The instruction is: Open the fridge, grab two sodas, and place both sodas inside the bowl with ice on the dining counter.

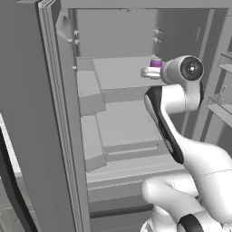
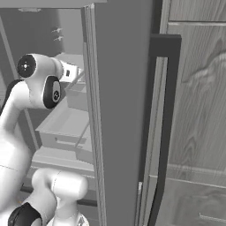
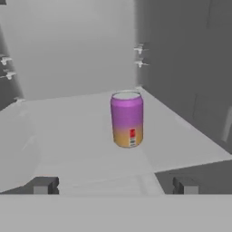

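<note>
- Fingertips (image 3: 44, 185) of my hand (image 3: 113, 185) stand at the bottom of the hand view, spread wide apart and grasping nothing.
- Between and beyond them I see one soda can (image 3: 127, 119), purple at the top fading to orange-yellow at the base, with a small red mark on its side.
- Can status: upright on a pale grey shelf (image 3: 81, 131) inside the fridge (image 1: 31, 113), apart from the fingertips and clear of the rear and side walls.
- From the left base view, I read the arm (image 1: 181, 136) reaching into the open fridge at upper-shelf level; the purple top of the can shows just past the wrist.
- Left door of the fridge stands open, with bins (image 1: 89, 97) on its inner face.
- From the right base view, the right door (image 2: 119, 110) is swung open edge-on, its dark handle (image 2: 164, 123) beside a wood-grain cabinet (image 2: 198, 97).
- I can see only this one can.
</note>
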You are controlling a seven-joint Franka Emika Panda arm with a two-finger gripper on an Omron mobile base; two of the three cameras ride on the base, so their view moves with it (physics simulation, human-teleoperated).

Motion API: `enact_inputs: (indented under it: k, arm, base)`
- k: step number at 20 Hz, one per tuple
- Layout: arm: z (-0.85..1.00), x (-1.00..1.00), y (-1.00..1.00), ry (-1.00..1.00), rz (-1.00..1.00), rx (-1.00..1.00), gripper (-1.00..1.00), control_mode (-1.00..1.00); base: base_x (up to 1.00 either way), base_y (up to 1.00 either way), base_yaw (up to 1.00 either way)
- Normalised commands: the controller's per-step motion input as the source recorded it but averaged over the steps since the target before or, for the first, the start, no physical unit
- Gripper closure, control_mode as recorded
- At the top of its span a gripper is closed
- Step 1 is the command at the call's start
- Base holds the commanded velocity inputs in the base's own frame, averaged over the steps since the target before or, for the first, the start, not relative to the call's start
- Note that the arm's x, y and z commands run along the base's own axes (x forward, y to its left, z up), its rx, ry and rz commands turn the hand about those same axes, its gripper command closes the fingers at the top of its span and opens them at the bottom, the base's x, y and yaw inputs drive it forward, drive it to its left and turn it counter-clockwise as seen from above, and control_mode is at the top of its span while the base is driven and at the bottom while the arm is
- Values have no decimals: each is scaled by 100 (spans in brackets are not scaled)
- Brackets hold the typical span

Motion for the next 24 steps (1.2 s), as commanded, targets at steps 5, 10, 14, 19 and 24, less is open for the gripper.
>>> enact_inputs:
  k: [5, 10, 14, 19, 24]
  arm:
    - [0, 32, -5, 0, 0, 0, -100, -100]
    - [0, 36, -7, 0, 0, 0, -100, -100]
    - [0, 31, -23, 0, 0, 0, -100, -100]
    - [0, 28, -25, 0, 0, 0, -100, -100]
    - [0, 35, -10, 0, 0, 0, -100, -100]
  base:
    - [0, 0, 0]
    - [0, 0, 0]
    - [0, 0, 0]
    - [0, 0, 0]
    - [0, 0, 0]
